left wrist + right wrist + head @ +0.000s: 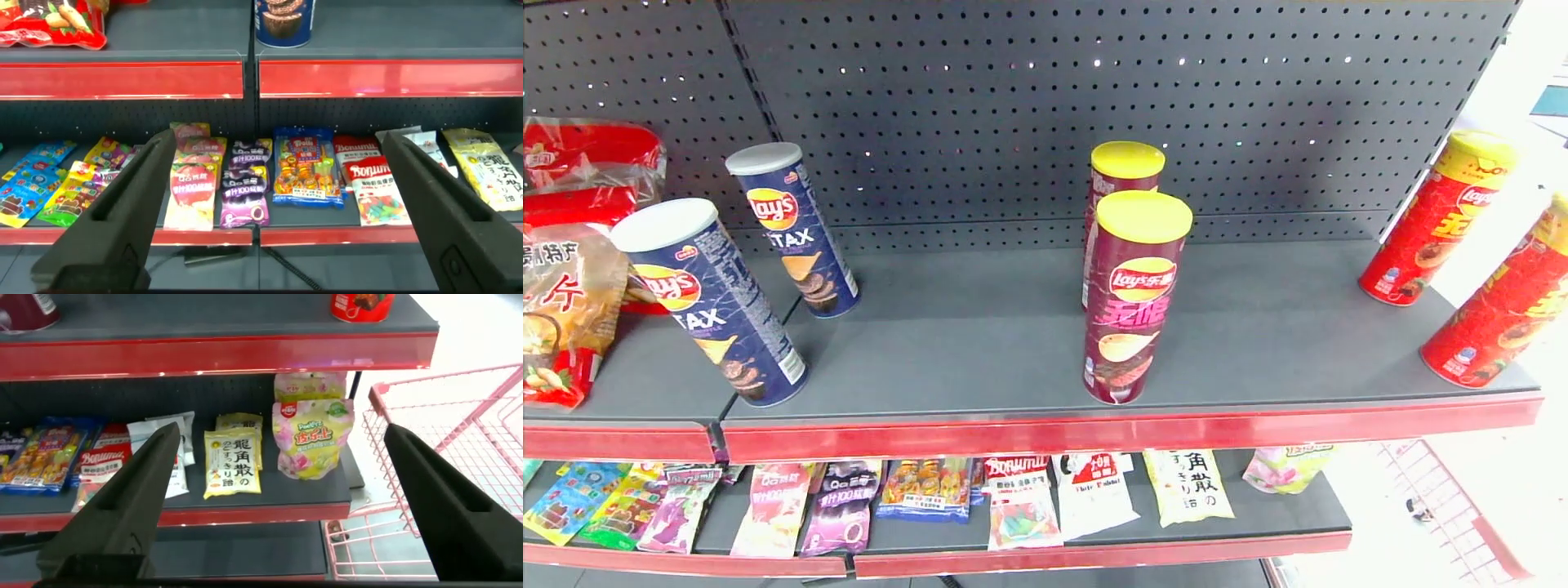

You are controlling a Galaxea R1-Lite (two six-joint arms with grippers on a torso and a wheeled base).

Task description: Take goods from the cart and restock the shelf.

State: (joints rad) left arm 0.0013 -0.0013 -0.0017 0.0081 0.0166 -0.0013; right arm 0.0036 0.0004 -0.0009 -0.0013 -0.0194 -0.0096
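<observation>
The goods in this row are chip cans, and six stand upright on the upper shelf (980,327). There are two blue cans (707,302) on the robot's left, two maroon cans (1131,298) one behind the other near the middle, and two red cans (1499,306) at the right end.

Such a can is probably light, a stiff tube with a smooth, somewhat slippery wall and fragile contents. Being tall and narrow, it would tip easily. The best hold seems to be across the body at about mid-height, firm but not crushing.

The pink wire cart (445,380) stands low, just off the shelf's right end, and no goods can be made out in the part of it that shows.

The left gripper (278,139) and the right gripper (282,431) both hang in front of the lower shelf (327,237), with fingers spread wide and nothing held. Flat snack pouches (1021,506) lie in a row on that lower shelf.
</observation>
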